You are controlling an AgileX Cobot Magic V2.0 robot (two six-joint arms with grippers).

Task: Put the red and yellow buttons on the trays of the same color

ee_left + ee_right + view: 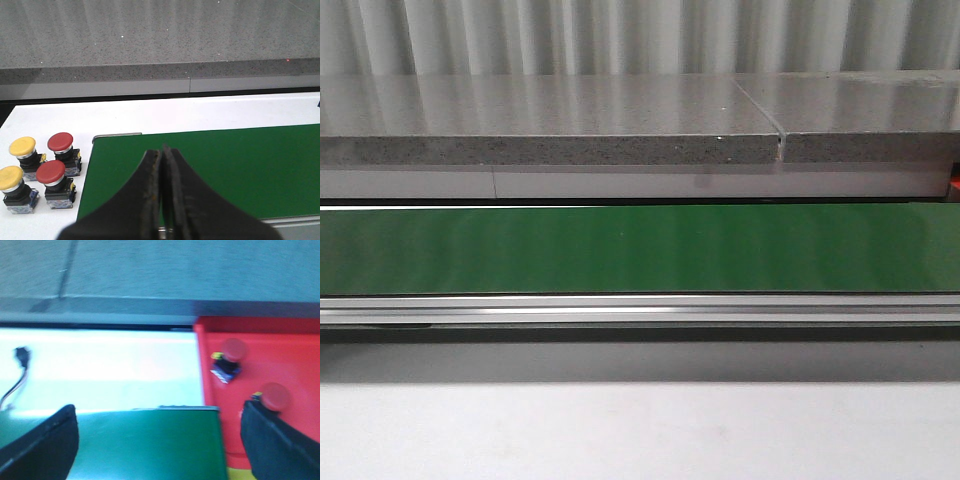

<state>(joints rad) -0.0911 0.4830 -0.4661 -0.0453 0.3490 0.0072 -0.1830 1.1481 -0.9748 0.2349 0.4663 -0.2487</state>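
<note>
Buttons wait beside the end of the green conveyor belt (pixel 225 170) — two yellow mushroom-head push buttons (pixel 22 146) and two red mushroom-head push buttons (pixel 60 142), standing upright on the white table (pixel 200 112) in a close cluster. My left gripper (pixel 162 155) hangs over the belt with its black fingers pressed together, holding nothing. My right gripper (pixel 160 435) is spread wide and empty, near the red plastic tray (pixel 280 340), where two red buttons (pixel 234 348) already sit. I judge each button rigid and light, its domed cap smooth — slippery — so I'd grasp the blocky dark body beneath the cap.
</note>
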